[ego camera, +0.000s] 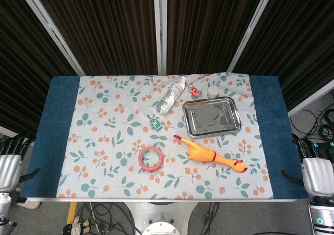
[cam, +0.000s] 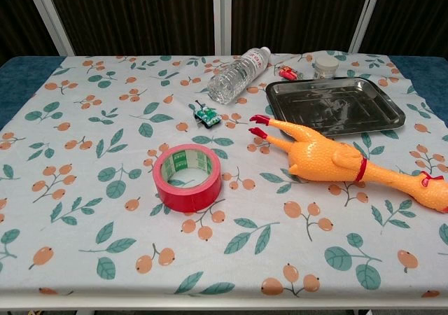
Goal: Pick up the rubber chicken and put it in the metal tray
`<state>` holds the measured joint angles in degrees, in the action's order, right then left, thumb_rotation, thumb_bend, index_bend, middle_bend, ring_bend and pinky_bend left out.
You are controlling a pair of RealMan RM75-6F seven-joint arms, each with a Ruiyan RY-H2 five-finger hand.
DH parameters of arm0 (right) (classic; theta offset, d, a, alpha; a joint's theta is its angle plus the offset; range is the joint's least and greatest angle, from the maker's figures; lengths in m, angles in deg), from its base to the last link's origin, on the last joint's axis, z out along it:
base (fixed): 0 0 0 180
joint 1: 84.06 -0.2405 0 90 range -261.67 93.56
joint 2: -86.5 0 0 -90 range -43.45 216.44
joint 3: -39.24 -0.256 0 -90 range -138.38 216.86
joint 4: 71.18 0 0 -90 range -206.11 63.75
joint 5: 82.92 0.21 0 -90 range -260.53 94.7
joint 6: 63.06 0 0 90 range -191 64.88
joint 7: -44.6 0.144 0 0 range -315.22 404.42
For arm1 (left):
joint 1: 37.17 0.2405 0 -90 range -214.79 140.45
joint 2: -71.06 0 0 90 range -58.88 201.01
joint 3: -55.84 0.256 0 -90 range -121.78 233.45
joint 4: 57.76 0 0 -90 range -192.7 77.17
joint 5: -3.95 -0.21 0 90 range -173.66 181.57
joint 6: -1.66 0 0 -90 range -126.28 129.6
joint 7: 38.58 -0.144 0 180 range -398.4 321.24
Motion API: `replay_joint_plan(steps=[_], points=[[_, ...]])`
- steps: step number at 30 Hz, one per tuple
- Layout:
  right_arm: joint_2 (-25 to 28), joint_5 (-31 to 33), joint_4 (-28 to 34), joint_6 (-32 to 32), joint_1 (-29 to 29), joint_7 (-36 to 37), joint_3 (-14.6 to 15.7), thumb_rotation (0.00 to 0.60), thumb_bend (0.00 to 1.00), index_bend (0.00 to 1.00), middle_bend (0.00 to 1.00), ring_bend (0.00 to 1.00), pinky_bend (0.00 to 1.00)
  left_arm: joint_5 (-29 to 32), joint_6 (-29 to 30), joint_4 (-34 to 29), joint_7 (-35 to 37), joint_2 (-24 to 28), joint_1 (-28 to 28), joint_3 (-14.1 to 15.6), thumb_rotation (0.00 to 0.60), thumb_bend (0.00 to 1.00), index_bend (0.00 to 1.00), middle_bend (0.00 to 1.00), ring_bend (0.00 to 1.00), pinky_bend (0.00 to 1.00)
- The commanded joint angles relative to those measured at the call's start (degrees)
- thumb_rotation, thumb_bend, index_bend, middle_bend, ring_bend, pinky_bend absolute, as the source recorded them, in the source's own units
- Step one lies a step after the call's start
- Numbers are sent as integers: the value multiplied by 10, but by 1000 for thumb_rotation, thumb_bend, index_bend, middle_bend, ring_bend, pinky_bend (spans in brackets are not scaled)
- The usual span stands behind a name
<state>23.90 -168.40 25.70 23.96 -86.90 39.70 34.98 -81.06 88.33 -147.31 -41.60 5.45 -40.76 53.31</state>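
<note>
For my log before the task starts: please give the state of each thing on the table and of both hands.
rubber chicken: lying flat, untouched
metal tray: empty
water bottle: on its side, capped
red tape roll: flat
left hand: off table, empty
right hand: off table, empty

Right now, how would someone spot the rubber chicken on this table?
Find the shiny metal tray on the floral cloth. Just in front of it lies the rubber chicken, stretched out on its side. It alone is orange-yellow and long, unlike the round red tape roll beside it.
</note>
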Motion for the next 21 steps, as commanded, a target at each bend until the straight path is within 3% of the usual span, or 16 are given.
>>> replay_joint_plan(steps=[1, 8, 13, 18, 21], points=[[-1, 0, -2, -4, -1, 1, 1, 600, 0, 0, 223, 132, 274, 0, 1, -2, -1, 0, 1, 1, 600, 0, 230, 188, 117, 137], [5, -13, 5, -24, -13, 5, 7, 600, 0, 0, 231, 132, 285, -4, 4, -6, -2, 1, 4, 4, 600, 0, 229, 188, 117, 137], [-9, -19, 18, -78, -42, -16, 15, 600, 0, 0, 248, 148, 298, -7, 3, -10, -1, 3, 5, 7, 600, 0, 229, 188, 117, 137], [-76, -6, -13, -125, -79, -71, 7, 600, 6, 77, 308, 204, 397, -9, 1, -11, 4, 5, 7, 11, 600, 0, 230, 187, 117, 138], [-116, 13, -34, -164, -100, -83, 5, 600, 5, 122, 322, 210, 406, -7, 3, -9, 10, 5, 10, 12, 600, 0, 230, 187, 117, 137]])
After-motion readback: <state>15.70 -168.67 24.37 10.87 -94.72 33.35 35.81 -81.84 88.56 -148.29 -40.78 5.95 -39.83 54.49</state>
